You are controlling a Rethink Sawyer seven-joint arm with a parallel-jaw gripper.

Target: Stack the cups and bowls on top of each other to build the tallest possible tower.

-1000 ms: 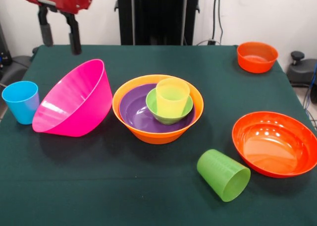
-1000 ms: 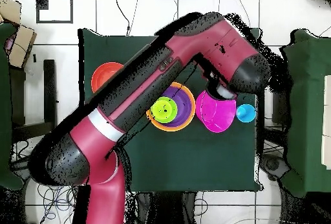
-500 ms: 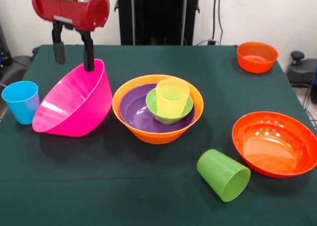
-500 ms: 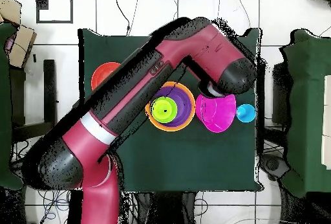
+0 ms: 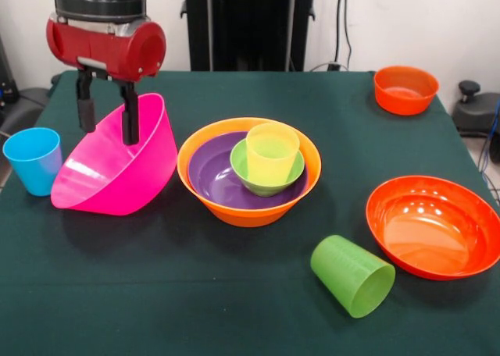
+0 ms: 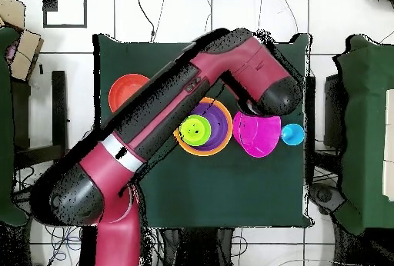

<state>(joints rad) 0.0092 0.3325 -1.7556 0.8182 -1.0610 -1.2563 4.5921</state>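
Note:
My gripper point(image 5: 107, 123) hangs open over the far rim of the large pink bowl point(image 5: 117, 169), both fingers still in the air above the bowl. That bowl lies tilted, its mouth facing the blue cup point(image 5: 33, 159) beside it. The tower stands mid-table: a large orange bowl point(image 5: 250, 209) holding a purple bowl point(image 5: 209, 176), a small green bowl point(image 5: 264, 186) and a yellow cup point(image 5: 272, 151). A lime green cup point(image 5: 353, 276) lies on its side near the front. In the overhead view the arm hides the gripper above the pink bowl point(image 6: 258, 137).
A wide shallow red-orange bowl point(image 5: 433, 225) sits at the right edge, and a small orange bowl point(image 5: 405, 89) at the far right corner. The dark green cloth point(image 5: 195, 293) covers the table. The arm point(image 6: 192, 86) crosses the table in the overhead view.
The gripper has come down and shifted slightly right, from above and behind the pink bowl to above its far rim. The bowls and cups have not moved.

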